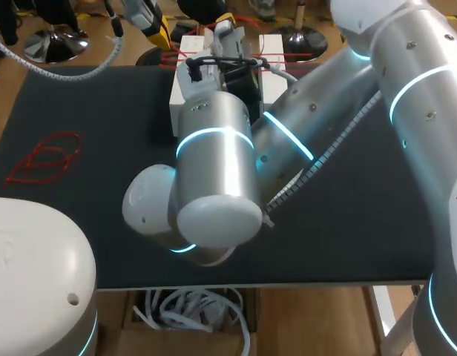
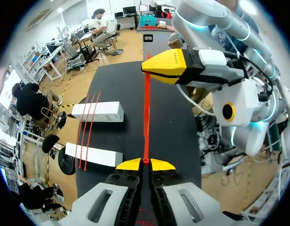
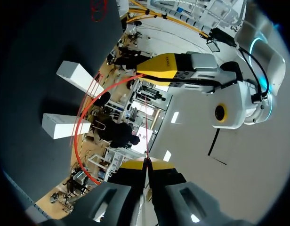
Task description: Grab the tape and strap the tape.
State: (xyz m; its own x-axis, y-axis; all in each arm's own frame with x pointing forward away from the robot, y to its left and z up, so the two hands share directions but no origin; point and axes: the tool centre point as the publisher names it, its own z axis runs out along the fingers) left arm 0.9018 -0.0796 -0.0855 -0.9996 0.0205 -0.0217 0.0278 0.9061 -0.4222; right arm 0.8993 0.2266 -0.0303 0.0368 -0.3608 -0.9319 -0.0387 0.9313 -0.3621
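Ends split between arms: left gripper (image 2: pixel 145 163) clamps one end of the red tape (image 2: pixel 147 117), right gripper (image 3: pixel 146 165) clamps the other. Span hangs slack between them. Strands cross the white boxes (image 2: pixel 98 111), so likely placing the strap.

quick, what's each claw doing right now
left claw: shut on the red tape
right claw: shut on the same red tape

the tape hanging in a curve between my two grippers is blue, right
Not quite: the tape is red, not blue. The right wrist view shows it hanging in a curve between the left gripper and the right gripper, both shut on it.
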